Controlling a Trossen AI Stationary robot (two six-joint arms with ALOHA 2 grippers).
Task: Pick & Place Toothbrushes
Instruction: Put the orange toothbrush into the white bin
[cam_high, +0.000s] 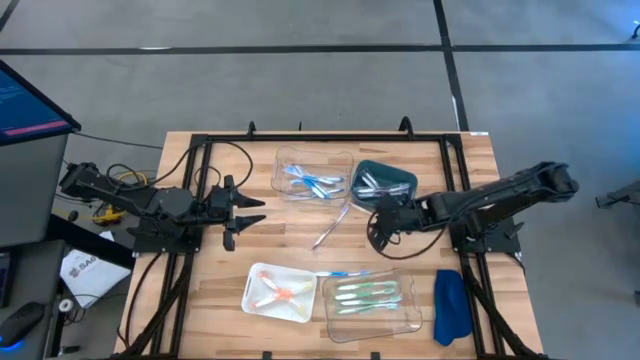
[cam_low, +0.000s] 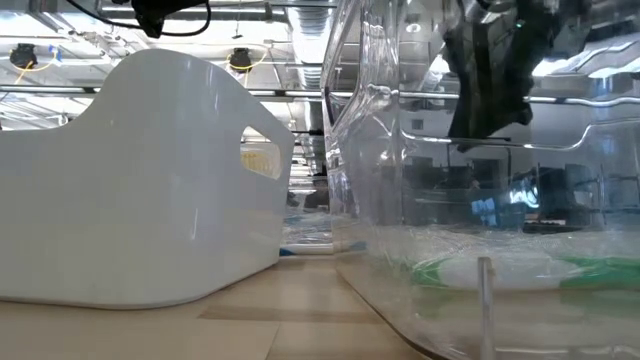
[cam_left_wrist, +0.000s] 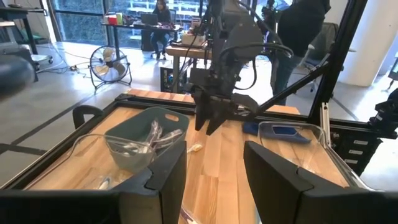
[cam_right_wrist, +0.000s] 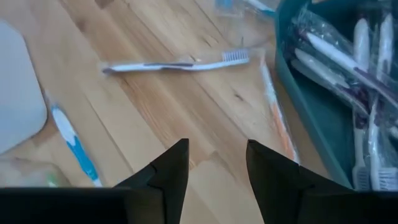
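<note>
A: Where's the right tool (cam_high: 380, 228)?
B: Just past center of the wooden surface (cam_high: 300, 240) twd 3 o'clock, beside the teal bin (cam_high: 384, 183). Fingers (cam_right_wrist: 174, 163) spread, nothing btwn them, bare wood under the gap.

A: Left tool (cam_high: 243, 212)?
B: At 9 o'clock, off the trays. Fingers (cam_left_wrist: 163, 177) spread too, empty.

A: Toothbrushes?
B: Sorted by colour, mostly. White/grey ones in the teal bin at approx 1 o'clock. Blue ones in the clear tray (cam_high: 312, 172) at 12. Orange-pink ones in the white tray (cam_high: 252, 295) at 7. Green ones in the clear tub (cam_high: 410, 310) at 5.

A: Any loose?
B: Yes. A white toothbrush (cam_high: 331, 228) lies flat on the wood near center, just beside the right tool on its 9 o'clock side. A blue toothbrush (cam_high: 342, 272) sits at the top edge of the green tub. In the wrist cam a thin orange toothbrush (cam_right_wrist: 277, 113) lies along the teal bin's wall, touching or nearly, can't tell.

A: Else?
B: Blue cloth (cam_high: 450, 305) at the 4 o'clock corner.
</note>
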